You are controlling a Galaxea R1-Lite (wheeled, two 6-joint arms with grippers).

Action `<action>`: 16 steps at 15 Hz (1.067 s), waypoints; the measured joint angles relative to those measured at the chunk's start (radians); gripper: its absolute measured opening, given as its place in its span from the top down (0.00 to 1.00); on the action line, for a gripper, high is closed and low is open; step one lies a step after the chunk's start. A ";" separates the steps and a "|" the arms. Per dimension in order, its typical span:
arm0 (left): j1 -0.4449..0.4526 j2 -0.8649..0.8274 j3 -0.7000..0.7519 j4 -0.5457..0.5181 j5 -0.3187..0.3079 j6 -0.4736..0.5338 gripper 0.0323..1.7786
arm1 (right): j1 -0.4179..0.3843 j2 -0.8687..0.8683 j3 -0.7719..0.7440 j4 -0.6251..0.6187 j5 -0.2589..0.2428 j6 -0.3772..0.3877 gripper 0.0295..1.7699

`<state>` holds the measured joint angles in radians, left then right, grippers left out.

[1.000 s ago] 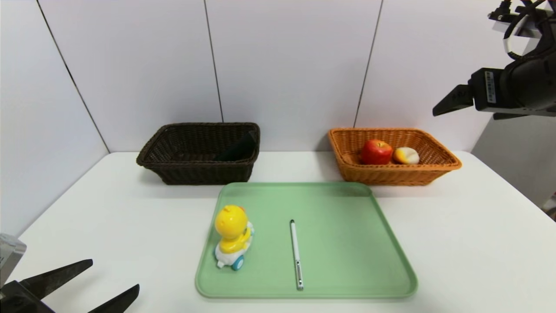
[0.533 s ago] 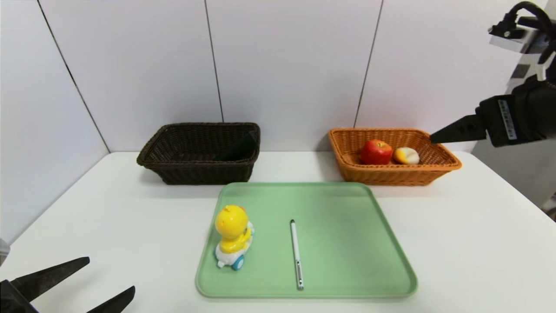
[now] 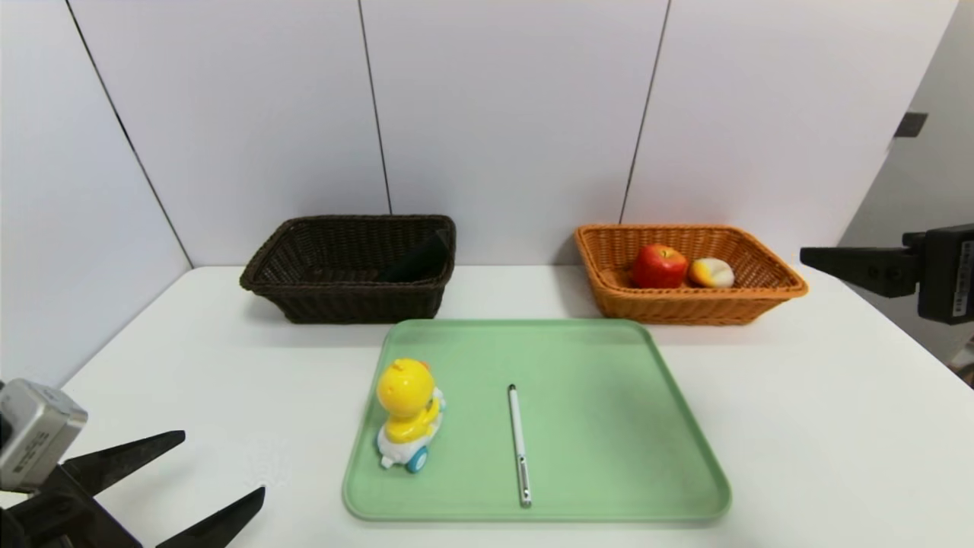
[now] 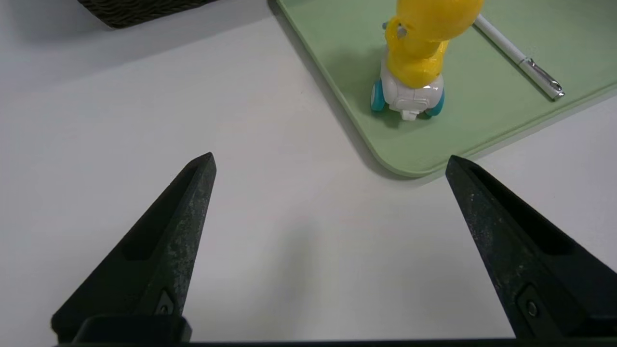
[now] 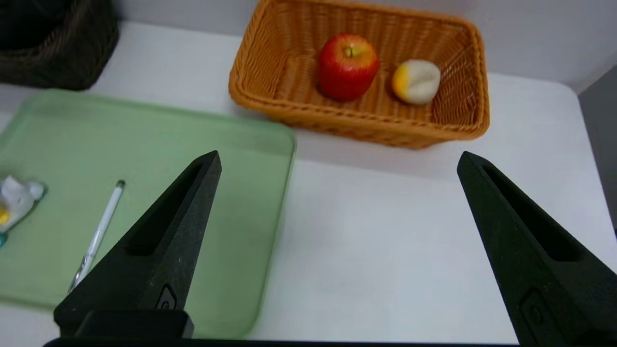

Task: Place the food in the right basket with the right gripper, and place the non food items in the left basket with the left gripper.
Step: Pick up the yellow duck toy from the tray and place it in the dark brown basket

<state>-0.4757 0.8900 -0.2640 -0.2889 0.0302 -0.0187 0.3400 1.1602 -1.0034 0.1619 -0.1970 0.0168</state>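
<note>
Sorting scene, both claws empty. The left gripper (image 3: pixel 221 472) hung low over the white table (image 3: pixel 837 426) at the near-left corner, its two black fingers spread wide and holding nothing. The yellow duck toy (image 3: pixel 407 415) stood upright at the near-left end of the green tray (image 3: pixel 609 411), ahead of and to the right of that claw, apart from it, wheeled base toward the claw. The white-silver pen (image 3: pixel 518 445) lay to the right of the duck, its long axis running near to far. The left arm was plainly the nearer one. The right gripper (image 5: pixel 337 164), equally wide and empty, hung off the table's right side. The red apple (image 3: pixel 659 266) and the white-and-orange food piece (image 3: pixel 711 272) lay in the orange-tan basket (image 3: pixel 776 288); a black pouch (image 3: pixel 418 262) leaned inside the dark brown basket (image 3: pixel 304 301). The duck and pen probably remained to be moved.
</note>
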 joint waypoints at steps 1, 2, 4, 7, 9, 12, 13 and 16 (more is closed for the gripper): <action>-0.011 0.020 0.004 -0.011 0.005 -0.001 0.05 | -0.006 -0.011 0.034 -0.050 -0.001 -0.003 0.04; -0.022 0.035 0.004 -0.031 0.008 -0.008 0.05 | -0.009 -0.018 0.058 -0.065 -0.003 -0.002 0.04; -0.044 0.056 -0.013 -0.074 0.006 -0.084 0.05 | -0.013 -0.028 0.093 -0.068 -0.018 -0.002 0.04; -0.077 0.051 -0.121 0.005 -0.001 -0.229 0.05 | -0.015 -0.035 0.118 -0.068 -0.021 -0.001 0.04; -0.103 0.038 -0.256 0.197 -0.016 -0.315 0.05 | -0.015 -0.038 0.132 -0.068 -0.020 0.000 0.04; -0.195 0.051 -0.363 0.447 0.045 -0.395 0.05 | -0.015 -0.041 0.154 -0.069 -0.022 0.000 0.04; -0.237 0.066 -0.366 0.458 0.099 -0.402 0.05 | -0.015 -0.042 0.160 -0.069 -0.022 0.000 0.04; -0.324 0.121 -0.285 0.336 0.244 -0.385 0.05 | -0.016 -0.042 0.170 -0.070 -0.021 0.000 0.04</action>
<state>-0.7996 1.0113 -0.5489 0.0474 0.2747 -0.4036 0.3243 1.1185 -0.8332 0.0923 -0.2183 0.0168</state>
